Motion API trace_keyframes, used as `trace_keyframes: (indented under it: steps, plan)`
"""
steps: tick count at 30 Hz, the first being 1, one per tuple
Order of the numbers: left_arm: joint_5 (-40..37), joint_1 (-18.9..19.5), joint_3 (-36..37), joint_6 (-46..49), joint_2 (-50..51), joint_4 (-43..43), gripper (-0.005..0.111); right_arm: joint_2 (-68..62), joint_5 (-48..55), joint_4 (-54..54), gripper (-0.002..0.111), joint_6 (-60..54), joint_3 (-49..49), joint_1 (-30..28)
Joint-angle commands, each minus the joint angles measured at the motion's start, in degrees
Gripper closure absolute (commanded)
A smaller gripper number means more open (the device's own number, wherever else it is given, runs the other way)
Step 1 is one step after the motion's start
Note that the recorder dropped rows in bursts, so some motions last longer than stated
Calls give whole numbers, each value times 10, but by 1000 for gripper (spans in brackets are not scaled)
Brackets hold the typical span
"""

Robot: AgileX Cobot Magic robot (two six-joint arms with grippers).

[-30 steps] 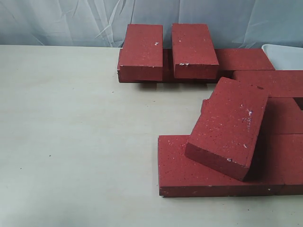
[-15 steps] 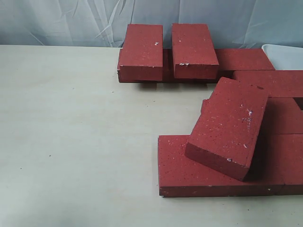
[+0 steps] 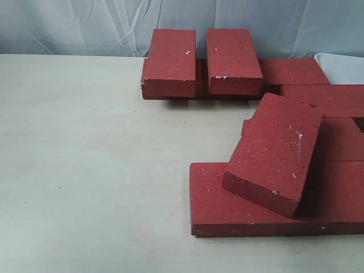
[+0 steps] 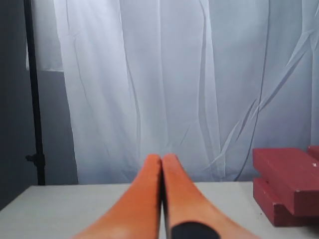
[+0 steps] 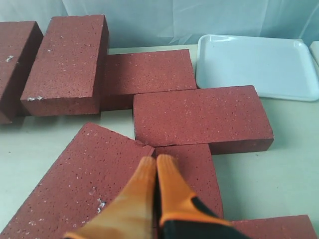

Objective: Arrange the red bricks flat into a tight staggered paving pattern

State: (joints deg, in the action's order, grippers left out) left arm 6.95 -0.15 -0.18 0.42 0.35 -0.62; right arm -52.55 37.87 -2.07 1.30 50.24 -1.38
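Note:
Several red bricks lie on the pale table. Two bricks (image 3: 169, 61) (image 3: 232, 60) rest on top of flat ones at the back. One tilted brick (image 3: 276, 152) leans across flat bricks (image 3: 213, 202) near the front right. Neither gripper shows in the exterior view. My left gripper (image 4: 162, 158) is shut and empty, hovering over the table with a stacked brick (image 4: 289, 172) off to one side. My right gripper (image 5: 156, 160) is shut and empty, above the tilted brick (image 5: 82, 184) where it meets a flat brick (image 5: 202, 119).
A white tray (image 5: 256, 64) sits beside the flat bricks, seen at the back right edge (image 3: 341, 67) in the exterior view. A white curtain (image 4: 189, 84) hangs behind the table, with a dark stand pole (image 4: 34, 94) beside it. Bare tabletop (image 3: 85, 159) spreads to the left.

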Motion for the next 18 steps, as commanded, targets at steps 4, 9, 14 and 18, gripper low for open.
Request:
trace_keyframes:
  steps: [4,9,14,18]
  plan:
    - [63,0,2,-15,-4,-43,107,0,-7,1,109,-2,-3,-3]
    - [46,0,-8,-14,-4,-155,107,0,-7,1,109,-2,-3,-3]
    - [-43,0,-82,-13,40,-59,107,0,-7,1,109,-2,-3,-3]
    - [-117,0,-144,-13,95,1,107,0,-7,0,109,-2,-2,-3]
